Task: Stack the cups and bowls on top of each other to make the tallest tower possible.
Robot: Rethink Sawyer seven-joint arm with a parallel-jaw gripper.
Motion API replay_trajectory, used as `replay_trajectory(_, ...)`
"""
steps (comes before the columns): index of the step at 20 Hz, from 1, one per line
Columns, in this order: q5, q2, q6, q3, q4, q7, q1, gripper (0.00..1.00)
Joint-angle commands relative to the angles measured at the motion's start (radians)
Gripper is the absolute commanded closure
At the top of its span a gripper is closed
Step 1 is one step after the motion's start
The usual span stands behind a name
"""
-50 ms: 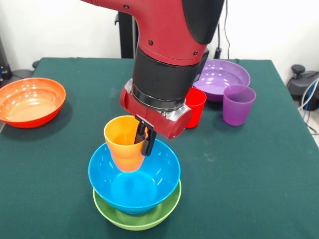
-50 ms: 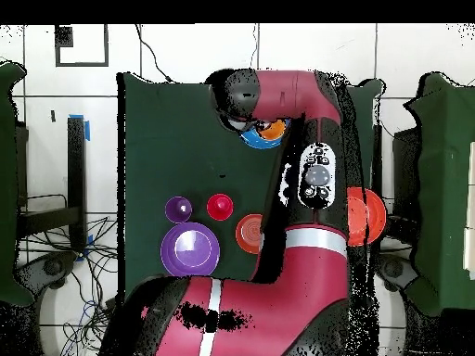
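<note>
My gripper (image 1: pixel 142 143) is shut on the near rim of the orange cup (image 1: pixel 122 144), one black finger (image 1: pixel 148 143) outside the wall. The cup hangs slightly tilted, its lower half inside the deep light blue bowl (image 1: pixel 162 174). I cannot tell whether its base touches the bowl's floor. That bowl is nested in the lime green bowl (image 1: pixel 137 219) near the table's front edge. In the overhead view the tower (image 2: pixel 252 139) peeks out from under the arm. The red cup (image 1: pixel 197 104) and purple cup (image 1: pixel 238 104) stand upright to the right.
A wide purple bowl (image 1: pixel 222 77) sits behind the purple cup. A wide orange-red bowl (image 1: pixel 31 101) lies at the table's left edge. The overhead view also shows a small orange bowl (image 2: pixel 249 234) beside the red cup (image 2: pixel 220 206), hidden behind the arm in the front view.
</note>
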Motion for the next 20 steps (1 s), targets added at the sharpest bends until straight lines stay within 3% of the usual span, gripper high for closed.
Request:
replay_trajectory(1, -0.035, 0.049, -0.062, 0.062, -0.003, -0.072, 0.022, 1.00)
replay_trajectory(20, -0.032, 0.066, -0.024, 0.069, -0.062, -0.115, 0.021, 1.00)
